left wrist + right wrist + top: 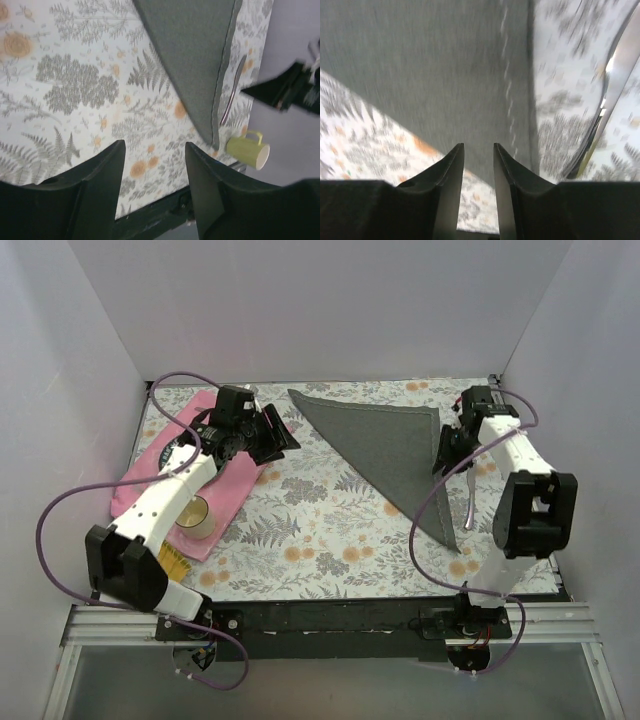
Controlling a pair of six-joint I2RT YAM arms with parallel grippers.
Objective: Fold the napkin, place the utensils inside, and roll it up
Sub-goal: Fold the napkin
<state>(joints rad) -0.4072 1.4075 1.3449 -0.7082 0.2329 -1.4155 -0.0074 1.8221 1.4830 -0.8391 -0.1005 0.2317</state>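
Observation:
The napkin (395,445) lies flat on the floral tablecloth, folded into a dark grey triangle with its long tip pointing toward the near right. It also fills the top of the left wrist view (195,60) and most of the right wrist view (445,65). A silver knife (469,502) lies just right of the napkin's right edge (233,92) (606,95). My right gripper (446,453) hovers over that right edge, jaws a little apart with nothing between them (478,146). My left gripper (272,435) hangs open and empty left of the napkin (155,145).
A pink placemat (235,490) lies at the left, a yellow-green cup (195,516) on it under my left arm. The left wrist view shows a yellow-green mug (248,150) near the napkin's tip by the table's near edge. White walls enclose the table.

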